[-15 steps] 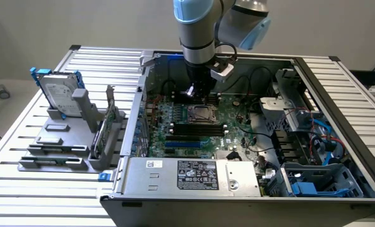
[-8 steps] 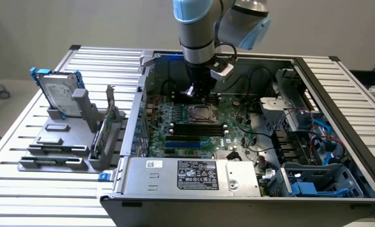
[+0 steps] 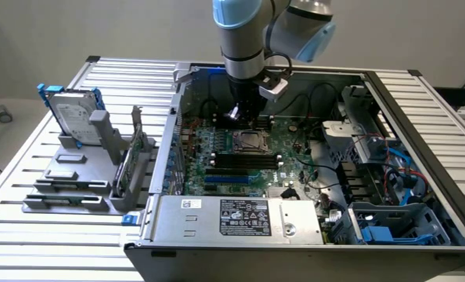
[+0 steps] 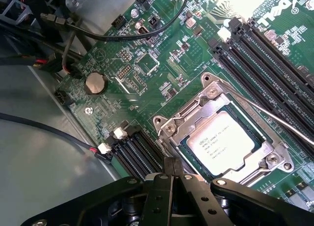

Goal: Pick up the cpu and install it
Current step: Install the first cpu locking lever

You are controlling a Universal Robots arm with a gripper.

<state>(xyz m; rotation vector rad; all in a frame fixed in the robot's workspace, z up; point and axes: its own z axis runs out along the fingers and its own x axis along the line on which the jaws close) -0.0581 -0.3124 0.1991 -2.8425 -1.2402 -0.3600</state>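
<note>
The arm [image 3: 241,35] reaches down into the open computer case [image 3: 420,176], which lies on a slatted metal table [image 3: 52,252]. The gripper [image 4: 171,173] hangs low over the green board [image 4: 162,49]. Its two black fingers [image 4: 162,191] are pressed tight together with nothing between them. Their tips sit by the far edge of the socket [image 4: 169,130].

The cpu [image 4: 223,142] lies flat inside that socket. It is a small square chip with a smooth silver-grey metal top that catches the light, and a few lines of small dark print run across its upper part, too fine to read. A thin dark green rim shows around the metal top. The bright steel frame of the socket surrounds it on all sides, with screw heads at the corners. A thin metal lever [image 4: 267,113] runs along the side of the socket that faces the long black memory slots [image 4: 274,59]. The gripper is just beside the chip and, as far as I can see, not touching it.

A round coin battery [image 4: 95,82] sits on the board well away from the socket, and black cables [image 4: 122,37] loop over that area.

Outside the case, towards the exterior view's left, a silver hard drive [image 3: 70,114] in a blue frame stands upright in a grey rack [image 3: 68,188] on the table.
</note>
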